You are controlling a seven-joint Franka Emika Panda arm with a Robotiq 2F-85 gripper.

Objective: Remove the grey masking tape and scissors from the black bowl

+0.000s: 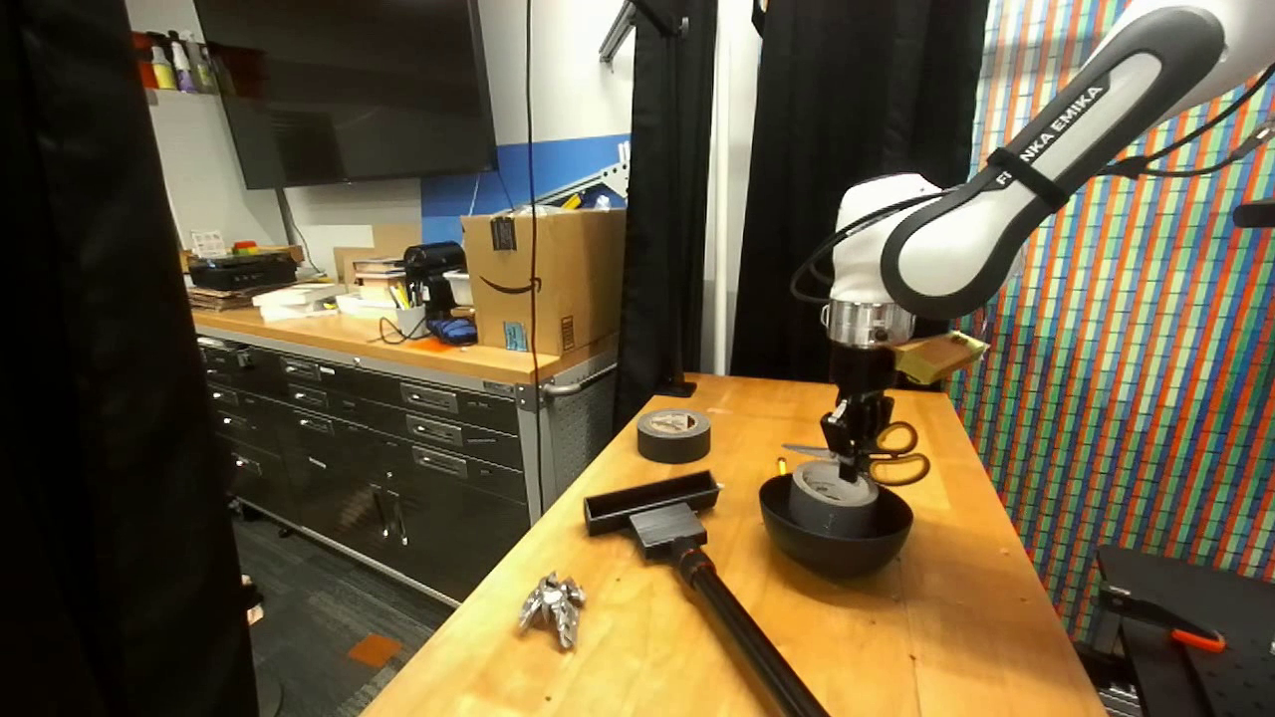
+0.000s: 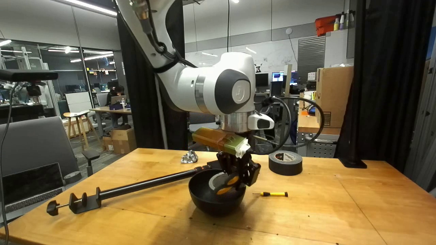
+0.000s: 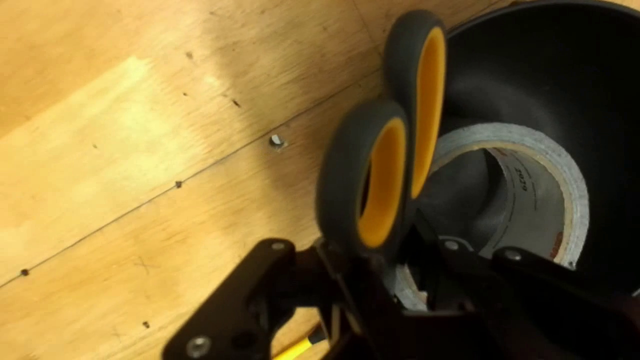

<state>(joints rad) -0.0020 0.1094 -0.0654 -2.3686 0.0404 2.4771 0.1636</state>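
Across the wooden surface (image 1: 966, 617), going from left in an exterior view, pass a silvery metal bunch (image 1: 551, 609), a black long-handled tool (image 1: 667, 526) and a squat dark grey roll (image 1: 674, 443), apparently outside the job. Come next to the black bowl (image 1: 835, 560), with the grey masking tape (image 1: 829, 512) inside it, so still to be taken out. Just above, find the fingers (image 1: 839, 432), pinching the scissors (image 3: 389, 180), with handles partly past the bowl's rim in the wrist view. Cannot tell about contact with the tape. Would call the scissors lifted but not yet set down, and removal of the tape not begun.
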